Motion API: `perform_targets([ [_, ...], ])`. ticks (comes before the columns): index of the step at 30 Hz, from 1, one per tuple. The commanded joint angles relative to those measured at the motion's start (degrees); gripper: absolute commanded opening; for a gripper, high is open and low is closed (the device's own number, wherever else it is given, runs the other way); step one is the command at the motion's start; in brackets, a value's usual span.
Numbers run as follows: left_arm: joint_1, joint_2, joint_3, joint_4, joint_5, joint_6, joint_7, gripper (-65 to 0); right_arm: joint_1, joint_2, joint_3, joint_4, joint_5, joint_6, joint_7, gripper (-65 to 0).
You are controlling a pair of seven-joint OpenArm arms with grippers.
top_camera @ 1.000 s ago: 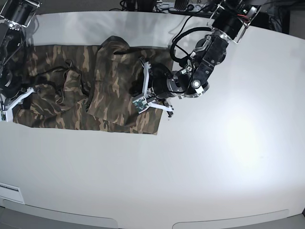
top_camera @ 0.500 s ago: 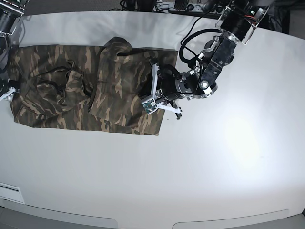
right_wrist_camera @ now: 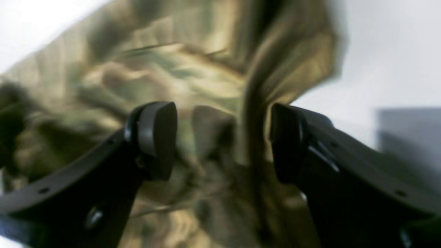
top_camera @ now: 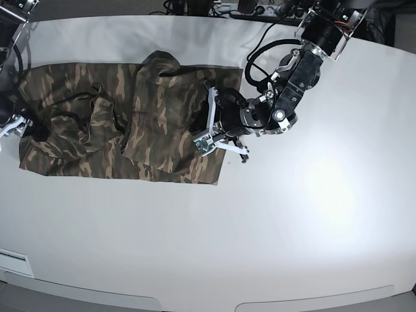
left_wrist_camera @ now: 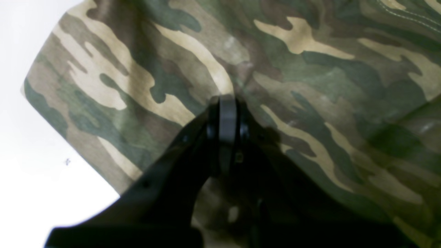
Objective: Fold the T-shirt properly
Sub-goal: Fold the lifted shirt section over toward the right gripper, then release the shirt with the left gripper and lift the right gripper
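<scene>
While the left end effector (left_wrist_camera: 227,113) sits pressed together on the T-shirt (top_camera: 130,123), my right end effector (right_wrist_camera: 220,141) hangs spread; mid-fold, next I regrasp its bunched edge.

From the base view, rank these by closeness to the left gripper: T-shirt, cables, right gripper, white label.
1. T-shirt, pinched in the left gripper.
2. Cables, at the picture's top.
3. Right gripper, at the shirt's left end.
4. White label, bottom-left corner.
</scene>
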Motion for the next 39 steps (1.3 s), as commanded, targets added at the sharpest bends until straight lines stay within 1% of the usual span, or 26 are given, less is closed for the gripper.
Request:
perform_targets([
  [1,-0.33,-0.90,-0.17,-0.20,2.69,0.83,4.70,-65.0,-0.42,0.57,-0.26,-0.11,-0.15,0.35,-4.52,-21.1],
  [4,-0.33,-0.92,-0.15,-0.20,2.67,0.83,4.72,-65.0,-1.62,0.55,-0.26,-0.11,6.27,1.91,-6.27,-21.1],
  [8,-0.33,-0.92,-0.15,-0.20,2.67,0.83,4.72,-65.0,-3.58,0.00,-0.26,-0.11,12.46,1.91,-9.33,-21.1],
  [12,-0.33,-0.90,-0.15,-0.20,1.99,0.83,4.68,-65.0,-5.20,-1.70,-0.26,-0.11,15.34,1.91,-10.01,-21.6],
  [15,-0.33,-0.72,-0.15,-0.20,1.81,0.83,4.68,-65.0,-5.35,-3.65,-0.26,-0.11,15.50,1.91,-8.87,-21.6],
  [16,-0.35,-0.61,-0.15,-0.20,1.81,0.83,4.70,-65.0,-5.35,-4.39,-0.26,-0.11,15.50,1.91,-8.31,-22.0],
  [17,-0.46,-0.61,-0.15,-0.17,1.81,0.81,4.68,-65.0,-5.33,-5.14,-0.26,-0.11,15.47,1.91,-7.85,-24.0],
  [18,-0.50,-0.59,-0.17,-0.17,1.81,0.81,4.68,-65.0,-5.33,-5.79,-0.26,-0.11,15.45,1.91,-7.41,-28.1],
  [19,-0.72,-0.59,-0.15,-0.13,1.81,0.81,4.70,-65.0,-5.22,-6.23,-0.26,-0.11,15.47,1.91,-7.15,-34.5],
  [22,-1.73,-0.59,-0.17,-0.04,1.51,0.94,4.74,-65.0,-4.79,-6.75,-0.26,-0.11,15.41,1.91,-7.04,-59.2],
  [23,-2.34,-0.61,-0.17,0.00,0.70,1.81,4.74,-65.0,-4.68,-6.73,-0.26,-0.09,15.26,1.91,-7.02,-65.0],
  [25,-3.98,-0.61,-0.17,0.31,-1.22,4.50,5.84,-65.0,-4.04,-6.60,-0.26,-0.09,15.26,1.91,-7.02,-65.0],
  [27,-5.79,-0.61,-0.22,1.20,-3.56,6.16,7.74,-65.0,-3.39,-6.43,-0.26,-0.09,15.19,1.91,-7.02,-65.0],
  [29,-7.48,-0.61,-0.22,2.67,-5.49,6.21,9.79,-65.0,-2.78,-6.01,-0.26,0.02,15.06,1.91,-7.04,-65.0],
  [32,-9.90,-0.63,-0.22,5.20,-8.55,6.21,12.50,-58.5,-1.46,-4.61,-0.26,0.20,14.97,1.91,-7.30,-65.0],
  [34,-11.45,-0.66,-0.22,6.43,-9.55,6.19,13.42,-55.2,-0.11,-3.02,-0.26,0.48,13.38,1.91,-7.45,-65.0],
  [37,-12.74,-0.76,-0.22,6.88,-9.14,6.16,13.38,-54.2,1.51,-0.46,-0.22,2.32,8.79,1.91,-6.97,-65.0],
  [39,-12.81,-0.76,-0.22,6.86,-7.58,6.21,13.35,-54.2,1.77,1.03,-0.22,4.63,7.48,1.91,-6.95,-65.0],
])
